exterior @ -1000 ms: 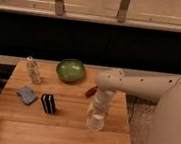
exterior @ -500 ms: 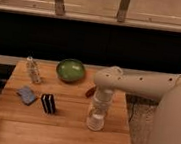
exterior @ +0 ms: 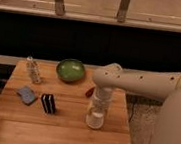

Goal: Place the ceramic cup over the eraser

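On the wooden table (exterior: 55,132), a clear bottle (exterior: 33,69) stands at ten o'clock from the centre; a blue-grey pad (exterior: 26,95) lies at nine, the eraser (exterior: 48,103) just beside it; a green bowl (exterior: 70,69) sits at twelve; a reddish thing (exterior: 89,91) lies near the gripper (exterior: 97,112), which hangs straight over the ceramic cup (exterior: 95,120); the cup seems to rest on the table at the eraser's three o'clock, apart from it; whether the gripper clasps it cannot be told.

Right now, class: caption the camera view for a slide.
Pincer over the cup; eraser apart on the wooden table.
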`<state>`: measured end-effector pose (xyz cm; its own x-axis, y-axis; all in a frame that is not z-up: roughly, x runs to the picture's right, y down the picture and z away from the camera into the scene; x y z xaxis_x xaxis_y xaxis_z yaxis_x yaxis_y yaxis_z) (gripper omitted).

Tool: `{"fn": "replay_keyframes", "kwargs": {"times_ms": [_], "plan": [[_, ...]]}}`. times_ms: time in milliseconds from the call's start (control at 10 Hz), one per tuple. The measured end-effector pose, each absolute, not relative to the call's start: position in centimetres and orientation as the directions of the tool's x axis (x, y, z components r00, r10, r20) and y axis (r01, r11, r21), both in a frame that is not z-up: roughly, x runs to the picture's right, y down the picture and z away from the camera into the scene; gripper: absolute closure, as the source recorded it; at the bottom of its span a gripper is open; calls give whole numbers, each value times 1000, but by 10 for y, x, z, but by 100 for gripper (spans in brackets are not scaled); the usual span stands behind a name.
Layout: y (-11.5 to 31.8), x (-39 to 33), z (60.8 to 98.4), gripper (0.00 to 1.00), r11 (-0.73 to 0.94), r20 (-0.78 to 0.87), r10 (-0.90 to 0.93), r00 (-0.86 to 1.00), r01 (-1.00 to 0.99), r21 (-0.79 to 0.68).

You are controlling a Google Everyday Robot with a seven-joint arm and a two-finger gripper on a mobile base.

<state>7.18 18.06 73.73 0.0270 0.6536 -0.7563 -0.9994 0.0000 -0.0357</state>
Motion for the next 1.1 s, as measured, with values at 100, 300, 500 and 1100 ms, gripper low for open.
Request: {"fn": "replay_keyframes", "kwargs": {"times_ms": [100, 300, 500, 1100], "plan": [[170, 72, 733, 100, 7, -748, 663, 39, -999, -46], [136, 74, 724, 100, 24, -723, 688, 64, -998, -65], [103, 68, 721, 100, 49, -700, 707, 101, -994, -94], [14, -7, 701, 100, 187, -596, 755, 273, -961, -203]]}}
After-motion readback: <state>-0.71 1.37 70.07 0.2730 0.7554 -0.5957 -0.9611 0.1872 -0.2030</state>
